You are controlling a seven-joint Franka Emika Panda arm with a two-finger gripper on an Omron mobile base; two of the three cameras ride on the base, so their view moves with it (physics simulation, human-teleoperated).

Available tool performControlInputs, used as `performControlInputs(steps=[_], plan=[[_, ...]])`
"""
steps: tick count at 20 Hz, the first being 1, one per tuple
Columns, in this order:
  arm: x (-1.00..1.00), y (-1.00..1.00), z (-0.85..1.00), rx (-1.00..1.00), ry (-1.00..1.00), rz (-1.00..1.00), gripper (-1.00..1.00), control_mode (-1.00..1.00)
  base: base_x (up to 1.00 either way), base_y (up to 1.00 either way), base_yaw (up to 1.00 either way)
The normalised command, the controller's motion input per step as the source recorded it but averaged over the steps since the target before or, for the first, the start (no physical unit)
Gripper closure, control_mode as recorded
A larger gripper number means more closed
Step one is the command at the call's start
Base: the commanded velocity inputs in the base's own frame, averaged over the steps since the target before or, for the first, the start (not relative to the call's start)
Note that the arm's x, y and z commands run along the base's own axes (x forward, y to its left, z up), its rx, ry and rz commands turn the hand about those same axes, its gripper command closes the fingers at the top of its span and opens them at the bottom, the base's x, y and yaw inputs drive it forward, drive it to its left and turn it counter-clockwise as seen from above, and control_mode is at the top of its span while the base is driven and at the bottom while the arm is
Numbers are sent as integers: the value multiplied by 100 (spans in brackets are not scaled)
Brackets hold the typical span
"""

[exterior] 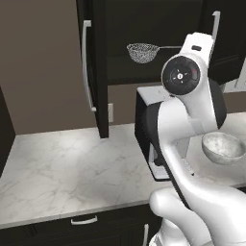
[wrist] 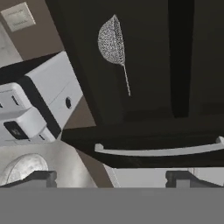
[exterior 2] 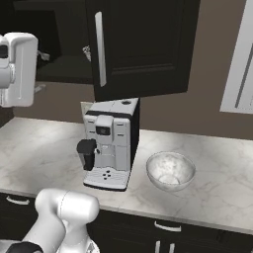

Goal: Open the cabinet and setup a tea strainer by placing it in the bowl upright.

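Currently, left base view: cabinet (exterior: 96, 67) door swung open, tea strainer (exterior: 142, 52) sitting on the shelf inside, handle pointing right, bowl (exterior: 223, 146) on the marble worktop (exterior: 67, 163) right of the coffee machine (exterior: 146, 129). Right base view: bowl (exterior 2: 170, 170) empty, just right of the coffee machine (exterior 2: 111, 143), apart from it, cabinet door (exterior 2: 141, 47) hanging open above. Hand view: jaws released, fingertips (wrist: 41, 178) spread wide with nothing between, strainer (wrist: 112, 41) ahead inside the cabinet, well apart from them.
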Motion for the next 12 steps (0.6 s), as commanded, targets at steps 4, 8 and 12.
performControlInputs(steps=[4,8,12], plan=[[18,-33,-37,0,9,0,-100,-100,0,0,0],[29,-2,-27,0,5,-1,-100,-100,0,0,0],[36,0,-32,-1,12,0,-100,-100,0,0,0]])
